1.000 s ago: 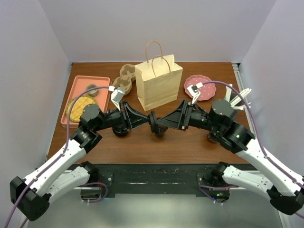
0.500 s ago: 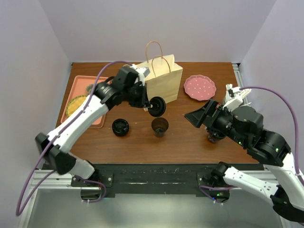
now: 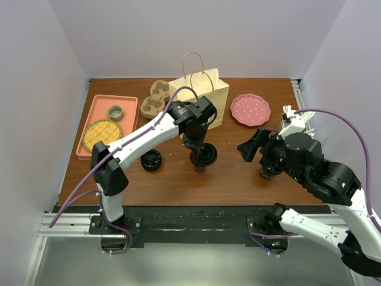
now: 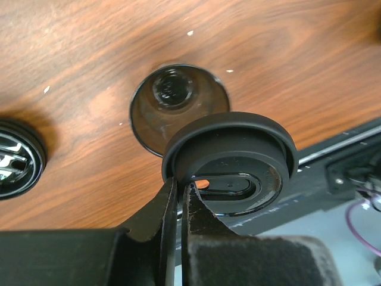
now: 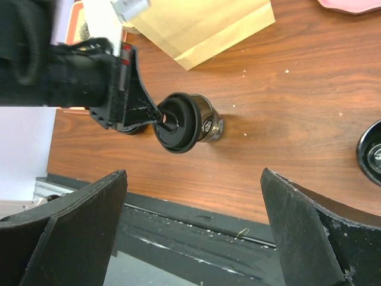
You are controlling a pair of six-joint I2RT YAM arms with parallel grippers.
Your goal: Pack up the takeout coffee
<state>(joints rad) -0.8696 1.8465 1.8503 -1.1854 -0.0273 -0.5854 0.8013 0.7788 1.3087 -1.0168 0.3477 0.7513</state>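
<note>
An open, lidless black coffee cup (image 3: 201,159) stands at the table's middle; it also shows in the left wrist view (image 4: 178,104) and the right wrist view (image 5: 208,116). My left gripper (image 3: 198,146) (image 4: 180,186) is shut on the rim of a black plastic lid (image 4: 235,158) (image 5: 177,124), holding it tilted just above and beside the cup's mouth. A second lid lies to the left. A second cup (image 5: 372,152) stands on the right, mostly hidden under my right arm in the top view. My right gripper (image 3: 249,148) (image 5: 193,173) is open and empty, right of the open cup.
A brown paper bag (image 3: 199,101) with handles stands behind the cups. A tan pulp cup carrier (image 3: 153,101) lies left of it. A pink tray (image 3: 98,102) with a waffle and a small bowl is at the far left. A pink plate (image 3: 250,109) is at the back right.
My left gripper carried the lid from beside the bag down to just above the open cup. My right arm has moved from the middle out to the right.
</note>
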